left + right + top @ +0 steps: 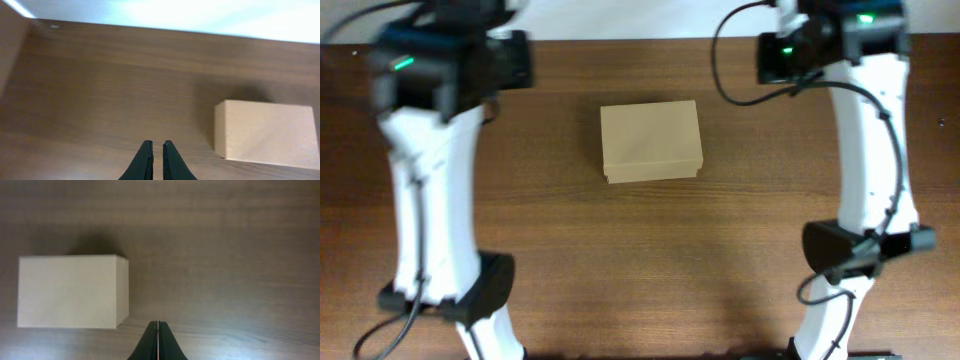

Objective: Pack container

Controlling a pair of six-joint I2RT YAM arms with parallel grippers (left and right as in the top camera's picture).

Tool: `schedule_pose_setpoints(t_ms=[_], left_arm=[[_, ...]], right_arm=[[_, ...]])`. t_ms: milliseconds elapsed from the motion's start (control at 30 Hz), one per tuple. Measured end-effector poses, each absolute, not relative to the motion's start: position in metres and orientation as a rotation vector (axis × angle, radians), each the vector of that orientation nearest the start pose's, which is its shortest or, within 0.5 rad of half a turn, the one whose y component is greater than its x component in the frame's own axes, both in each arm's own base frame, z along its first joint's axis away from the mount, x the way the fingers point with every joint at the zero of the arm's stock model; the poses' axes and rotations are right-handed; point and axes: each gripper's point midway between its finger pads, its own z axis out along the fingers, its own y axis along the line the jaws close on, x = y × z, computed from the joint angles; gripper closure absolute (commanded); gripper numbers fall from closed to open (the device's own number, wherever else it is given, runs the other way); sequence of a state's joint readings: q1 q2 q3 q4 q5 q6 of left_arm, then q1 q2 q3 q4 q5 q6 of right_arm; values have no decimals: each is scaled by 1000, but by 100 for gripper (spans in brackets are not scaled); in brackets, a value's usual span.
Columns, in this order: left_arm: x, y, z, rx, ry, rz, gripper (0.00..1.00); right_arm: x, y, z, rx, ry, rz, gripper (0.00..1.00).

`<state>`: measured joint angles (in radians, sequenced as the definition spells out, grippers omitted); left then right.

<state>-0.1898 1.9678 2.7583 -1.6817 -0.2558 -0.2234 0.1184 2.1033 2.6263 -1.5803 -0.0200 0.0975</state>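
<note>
Container (651,142) of plain tan cardboard, lid down and contents hidden, standing on the brown bench (650,260), with the left fingers (145,162) nearly together and empty, clear of its left side, and the right fingers (152,345) pressed together, empty, clear of its right side.

On my screens the container (651,142) reads as a plain, unmarked tan-brown, paler and almost cream in the right wrist view. The table (620,260) is dark brown wood with fine grain streaks running across it, and I see a pale whitish glare beyond its far edge in the left wrist view. The left arm (425,190) and right arm (870,150) are white with black joint housings and small green lights (402,63), and the left gripper (156,152) and right gripper (158,330) are plain black.
</note>
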Motion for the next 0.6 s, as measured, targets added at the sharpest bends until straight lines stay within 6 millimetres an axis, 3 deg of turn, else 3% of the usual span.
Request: schedule_pose_setpoints(t_ms=[67,200,400,467,500,533,600], left_arm=[[383,-13,391,-202,2432,159,92],[354,15,379,-275,2488,212,92],[327,21,351,-282,2583,249,87],[328,21,356,-286,2551,239,70],[330,21,360,-290,2529,231,62],[332,21,365,-294,2504,223,52],[334,20,372,-295,2466,213,18]], right_arm=[[443,47,314,-3,2607,99,96],[408,38,335,17,2586,98,96],[344,24,363,36,2530,40,96],[334,18,378,48,2473,8,78],[331,15,384,51,2449,-8,62],[328,12,391,67,2419,-23,37],[327,5,404,87,2361,-58,9]])
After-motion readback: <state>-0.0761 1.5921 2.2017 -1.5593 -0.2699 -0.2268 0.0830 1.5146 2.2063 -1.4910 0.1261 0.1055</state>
